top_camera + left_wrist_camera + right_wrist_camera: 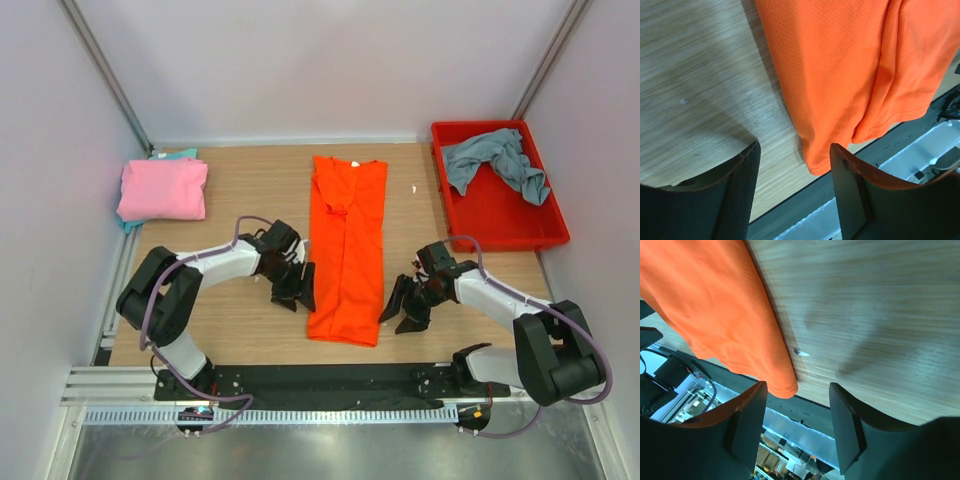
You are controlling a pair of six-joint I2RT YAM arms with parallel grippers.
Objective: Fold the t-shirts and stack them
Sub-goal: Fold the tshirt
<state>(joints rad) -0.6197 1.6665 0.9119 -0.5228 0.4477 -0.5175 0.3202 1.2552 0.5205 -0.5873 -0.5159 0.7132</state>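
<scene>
The orange t-shirt (346, 250) lies folded into a long strip at the middle of the surface (240, 200). The left tool (298, 288) sits just beside its left edge, close to the near hem. The right tool (405, 308) sits just beside its right edge. Both tools have their jaws apart and grip nothing.

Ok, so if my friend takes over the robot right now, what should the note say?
Left gripper: fingers open, empty, beside the near left edge of the bright orange cloth t-shirt.
Right gripper: fingers open, empty, beside its right edge.
Orange shirt: folded into a long strip, in the middle.
Done: soft pink folded t-shirt at far left, on a teal one showing only an edge.
Left: fold the orange strip shorter, stack it; then the crumpled grey-blue t-shirt in the rigid red plastic bin.
</scene>
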